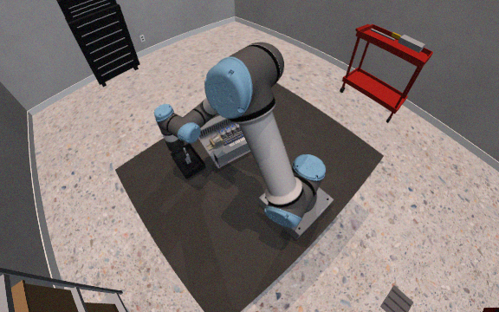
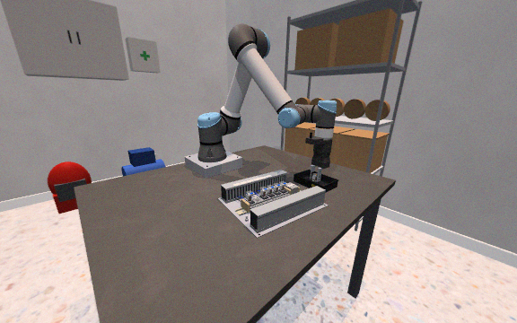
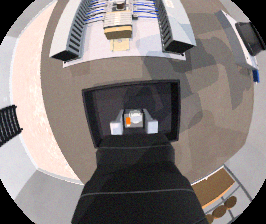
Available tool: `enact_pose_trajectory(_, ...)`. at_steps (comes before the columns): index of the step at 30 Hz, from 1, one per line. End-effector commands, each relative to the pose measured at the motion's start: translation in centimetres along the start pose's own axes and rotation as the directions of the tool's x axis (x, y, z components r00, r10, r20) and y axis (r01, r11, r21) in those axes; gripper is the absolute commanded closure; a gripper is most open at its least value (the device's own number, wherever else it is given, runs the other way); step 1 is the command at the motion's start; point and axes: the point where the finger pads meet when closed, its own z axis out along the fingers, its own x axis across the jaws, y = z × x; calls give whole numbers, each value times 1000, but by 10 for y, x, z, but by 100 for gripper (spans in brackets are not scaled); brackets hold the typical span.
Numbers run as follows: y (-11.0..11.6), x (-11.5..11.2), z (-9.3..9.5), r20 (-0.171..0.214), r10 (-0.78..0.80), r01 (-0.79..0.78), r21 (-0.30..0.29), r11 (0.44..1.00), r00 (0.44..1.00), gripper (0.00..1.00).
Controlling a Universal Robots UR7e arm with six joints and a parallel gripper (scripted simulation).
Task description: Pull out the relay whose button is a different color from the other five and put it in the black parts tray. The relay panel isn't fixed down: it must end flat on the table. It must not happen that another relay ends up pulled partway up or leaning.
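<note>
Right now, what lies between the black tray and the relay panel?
Only a narrow strip of bare table, clearest in the wrist view. The tray sits apart from the panel, with the gripper over it, shut on the relay.

Table (image 2: 160,251): matt dark brown, smooth. Black parts tray (image 3: 95,117) under the fingers: matt plastic look. Relay (image 3: 134,120) between the fingers: pale grey plastic w/ orange button. Relay panel (image 2: 258,232) beyond the tray: light grey metal-look plate, ribbed grey ducts. Arm tube (image 1: 271,152): smooth satin grey, blue caps slightly glossy. Floor (image 1: 427,182): speckled terrazzo.
</note>
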Motion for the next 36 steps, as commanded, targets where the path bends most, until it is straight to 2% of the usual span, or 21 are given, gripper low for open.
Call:
enact_pose_trajectory(1,-2,1,1,-2,1,-1,1,1000,1000,100)
enact_pose_trajectory(15,-2,1,1,-2,1,-1,1,1000,1000,100)
enact_pose_trajectory(16,-2,1,1,-2,1,-1,1,1000,1000,2)
enact_pose_trajectory(36,-2,1,1,-2,1,-1,1,1000,1000,2)
